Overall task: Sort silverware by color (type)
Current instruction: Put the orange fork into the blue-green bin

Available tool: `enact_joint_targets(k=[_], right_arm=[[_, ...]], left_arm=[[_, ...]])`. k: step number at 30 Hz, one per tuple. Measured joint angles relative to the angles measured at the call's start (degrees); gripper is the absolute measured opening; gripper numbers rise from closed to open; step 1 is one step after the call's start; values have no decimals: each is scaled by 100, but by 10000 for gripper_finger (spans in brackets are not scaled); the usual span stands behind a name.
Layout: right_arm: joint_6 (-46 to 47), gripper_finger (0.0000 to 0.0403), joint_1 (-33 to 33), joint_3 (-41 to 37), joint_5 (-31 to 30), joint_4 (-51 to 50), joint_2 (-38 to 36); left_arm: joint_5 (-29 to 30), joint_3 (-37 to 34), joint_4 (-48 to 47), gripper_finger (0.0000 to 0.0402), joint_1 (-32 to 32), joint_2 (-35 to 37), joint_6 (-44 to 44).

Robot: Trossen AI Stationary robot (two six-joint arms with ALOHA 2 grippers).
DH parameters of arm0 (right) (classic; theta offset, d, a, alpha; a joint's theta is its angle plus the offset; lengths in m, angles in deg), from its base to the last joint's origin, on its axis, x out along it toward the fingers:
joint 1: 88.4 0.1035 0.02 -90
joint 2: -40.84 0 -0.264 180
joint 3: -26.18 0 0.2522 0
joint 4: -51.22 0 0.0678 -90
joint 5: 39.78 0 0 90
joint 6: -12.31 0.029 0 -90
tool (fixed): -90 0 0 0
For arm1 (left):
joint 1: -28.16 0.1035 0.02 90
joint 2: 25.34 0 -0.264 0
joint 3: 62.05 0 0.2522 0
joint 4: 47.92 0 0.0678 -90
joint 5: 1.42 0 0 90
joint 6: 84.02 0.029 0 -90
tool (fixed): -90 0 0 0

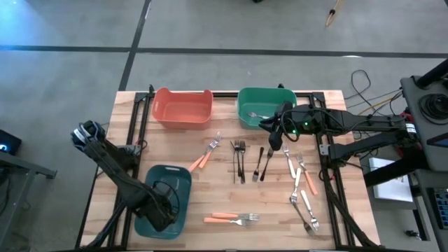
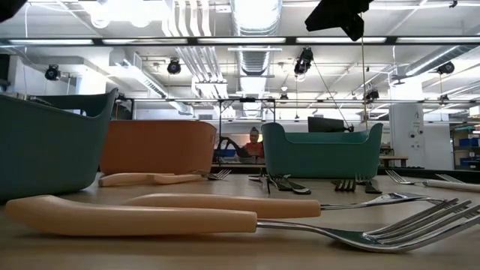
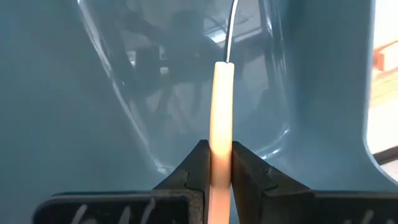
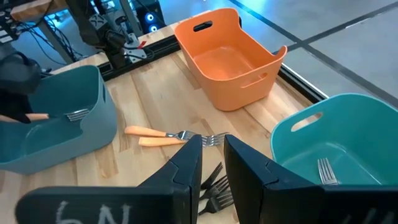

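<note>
My left hand [image 3: 221, 171] is closed on an orange-handled fork [image 3: 222, 112], gripping the handle between both fingers. It hangs inside the blue bin [image 1: 178, 183] at the near left of the desk [image 1: 224, 234]; the right wrist view shows the fork's tines [image 4: 77, 114] over that bin's interior.

My right hand [image 4: 212, 165] hovers above the desk just in front of the green bin [image 1: 246, 98], fingers a narrow gap apart and holding nothing. One white-handled fork [image 4: 326, 171] lies in the green bin. The orange bin [image 1: 183, 106], beside it to the left, has nothing visible inside.

On the desk:
- Two orange-handled forks [image 1: 205, 157] lie crossed in front of the orange bin.
- Two more orange-handled forks [image 1: 231, 218] lie side by side near the front edge, right of the blue bin; these fill the low view's foreground [image 2: 225, 214].
- Black forks [image 1: 240, 159] lie mid-desk, with two further black ones [image 1: 262, 162] just to their right, beneath my right hand.
- White-handled forks [image 1: 291, 165] and another orange-handled one [image 1: 308, 178] lie scattered on the right side, with a silver utensil [image 1: 305, 213] nearer the front.

A person [image 2: 253, 142] shows in the room behind the desk.
</note>
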Motion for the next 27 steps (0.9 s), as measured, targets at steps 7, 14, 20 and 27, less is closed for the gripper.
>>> enact_joint_targets(k=[7,14,20,27], right_arm=[[5,59,0,0,-2,0,0],[5,59,0,0,-4,-1,0],[-11,59,0,0,-4,-2,0],[-11,59,0,0,-4,-2,0]], left_arm=[[-62,-269,398,24,128,0,-26],[-164,-342,427,24,196,0,25],[-156,-477,425,24,228,0,113],[-157,-712,562,24,221,0,120]])
